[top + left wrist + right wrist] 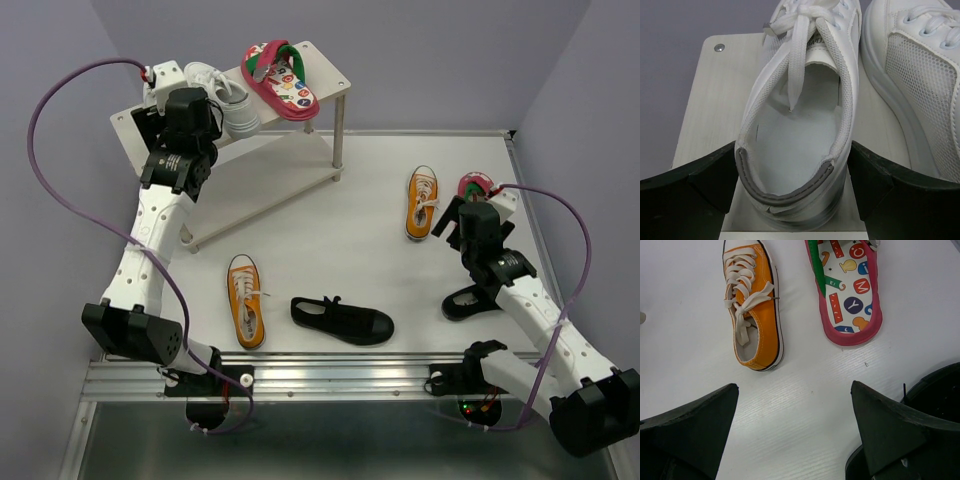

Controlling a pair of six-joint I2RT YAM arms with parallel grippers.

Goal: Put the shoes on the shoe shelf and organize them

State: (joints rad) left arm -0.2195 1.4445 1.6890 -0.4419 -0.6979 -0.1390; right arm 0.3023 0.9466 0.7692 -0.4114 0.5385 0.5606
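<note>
- tabletop (370,230): white, with 5 loose shoes on it and the rack at the back left
- shoe shelf (332,80): 2 tiers; the top board carries 2 white sneakers and 1 flip-flop
- left gripper (793,150): up at the top board, jaws spread wide, fingers (690,190) on either side of the heel of the 1st white sneaker (805,100). Can't tell if they actually touch it. The shoe sits flat on the board
- right gripper (794,390): jaws wide apart, hovering over the tabletop on the right, nothing between them
- 2nd white sneaker (920,60): just beside the 1st, same way round
- black strap shoe (342,320): near the front edge, middle
- other black shoe (470,302): partly under the right arm
- front orange sneaker (245,300): left of the black strap shoe
- far orange sneaker (752,305): just ahead of the right gripper, next to the loose flip-flop (850,295)
- shelf flip-flop (282,80): right end of the top board, lying at an angle
</note>
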